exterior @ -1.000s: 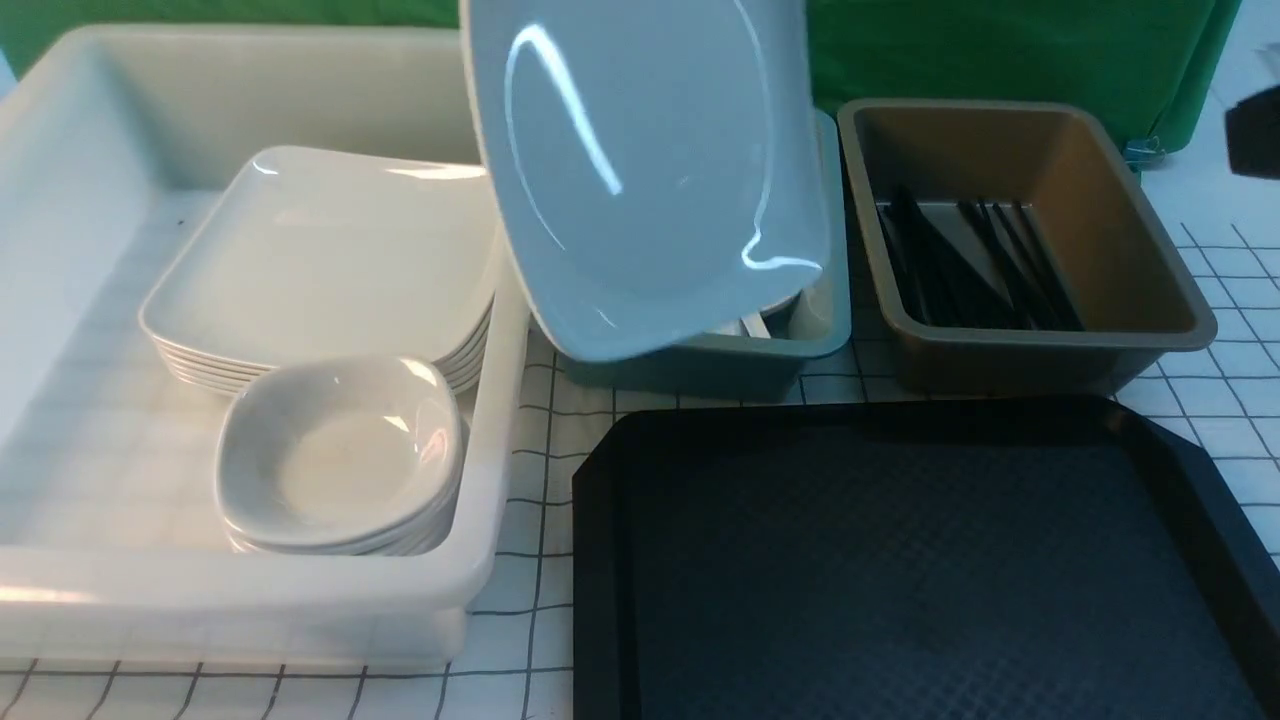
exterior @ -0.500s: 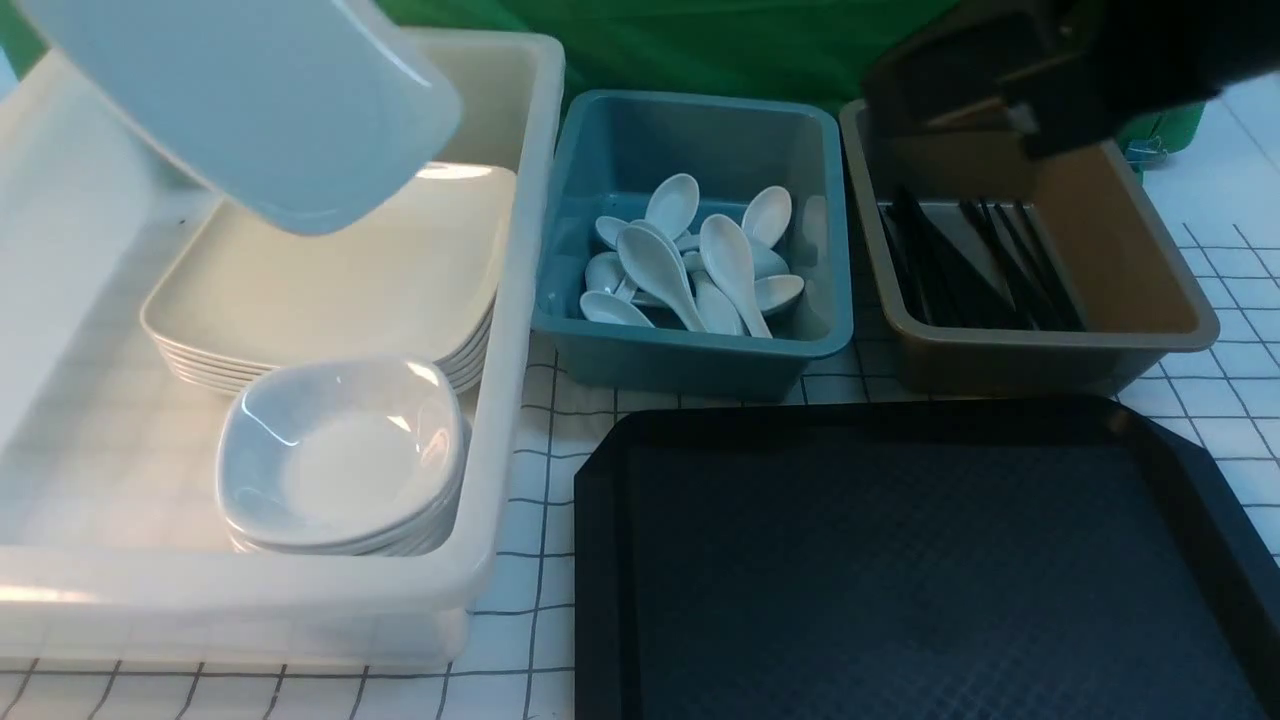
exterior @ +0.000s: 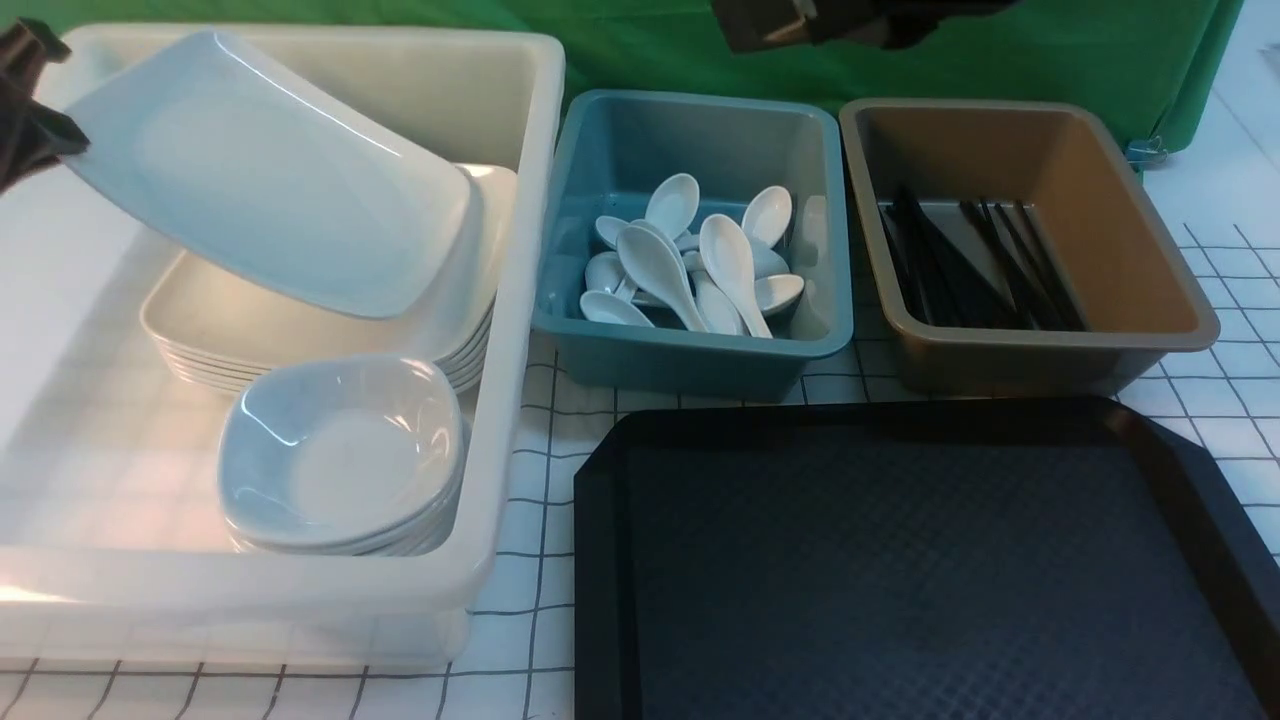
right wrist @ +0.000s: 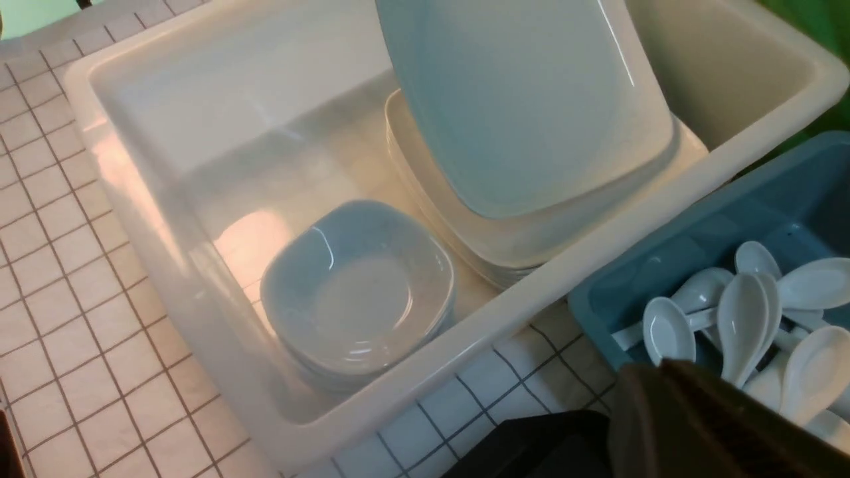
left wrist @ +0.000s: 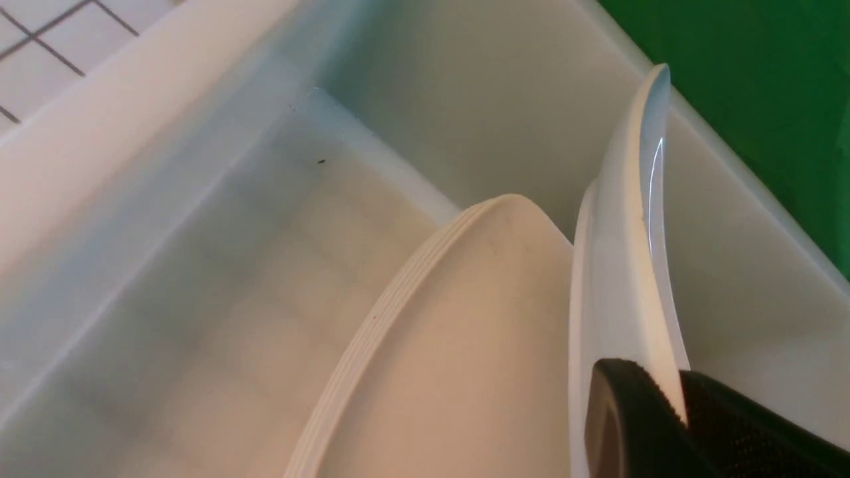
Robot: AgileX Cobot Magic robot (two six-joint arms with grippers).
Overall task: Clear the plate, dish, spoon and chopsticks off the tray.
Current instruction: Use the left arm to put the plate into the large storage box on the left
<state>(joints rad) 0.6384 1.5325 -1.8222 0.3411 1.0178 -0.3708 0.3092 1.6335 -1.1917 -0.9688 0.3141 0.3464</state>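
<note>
One black tray [exterior: 900, 560], three tubs [exterior: 690, 365], one tilted plate [exterior: 270, 180], two crockery stacks [exterior: 340, 460]

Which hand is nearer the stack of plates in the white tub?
Left. The left hand grips the tilted plate directly over the stack of plates; the right hand hangs high near the blue spoon tub, well away.

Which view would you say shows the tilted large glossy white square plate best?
Front view: the plate shows nearly whole above stacked white plates. Right wrist view cuts part off; left wrist view shows it edge-on.

Green backdrop [exterior: 1100, 60] (cloth), gridded tabletop [exterior: 535, 500]
</note>
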